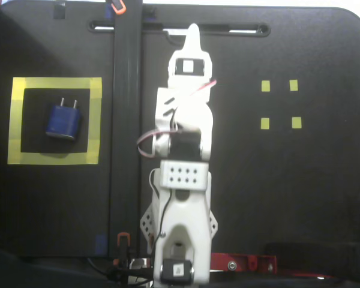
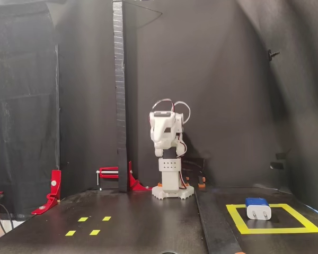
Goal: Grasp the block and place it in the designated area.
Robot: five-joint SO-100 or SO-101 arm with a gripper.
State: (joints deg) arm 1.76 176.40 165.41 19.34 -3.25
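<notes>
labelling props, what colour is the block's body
Dark blue block, clearest in the fixed view from above.

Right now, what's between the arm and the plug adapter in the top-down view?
In the top-down fixed view, a dark vertical post runs between the arm and the plug adapter, plus the right strip of the yellow tape frame.

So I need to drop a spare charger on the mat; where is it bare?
Bare mat surrounds the four small yellow squares, right of the arm in the view from above. The yellow tape frame at left holds the blue plug adapter, little room. The centre is crowded by the arm and the black post.
</notes>
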